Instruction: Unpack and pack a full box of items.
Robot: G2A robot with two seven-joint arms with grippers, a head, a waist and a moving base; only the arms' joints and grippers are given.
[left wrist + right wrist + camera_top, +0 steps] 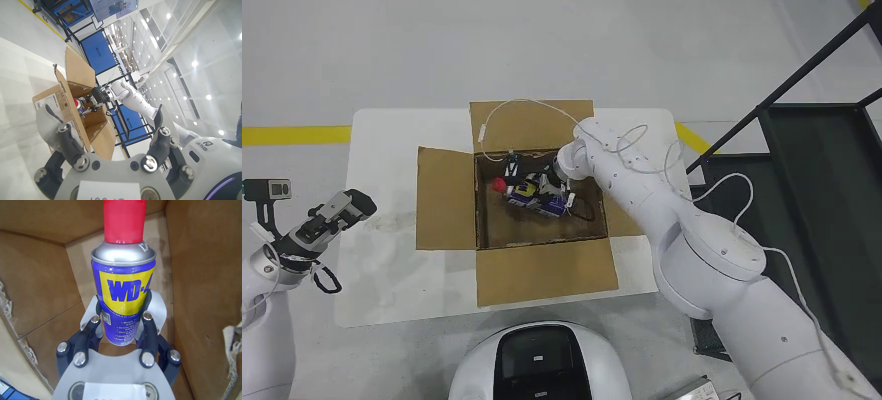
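An open cardboard box [447, 200] stands on the white table [392, 290], its flaps folded outward. My right gripper [122, 303] is inside the box, shut on a blue and yellow spray can [122, 289] with a red cap [123, 220]. From above the can [525, 190] lies near the box's middle, red cap [500, 186] pointing left, with the right gripper [547, 192] on it. The left wrist view shows the can [80, 106] and the box [79, 94] farther off. My left gripper [104, 115] is open with nothing in it, held off the table's left edge [337, 215].
A white cable [512, 110] loops over the box's far flap. A dark metal frame [812, 130] stands to the right of the table. A yellow floor line [292, 135] runs behind the table.
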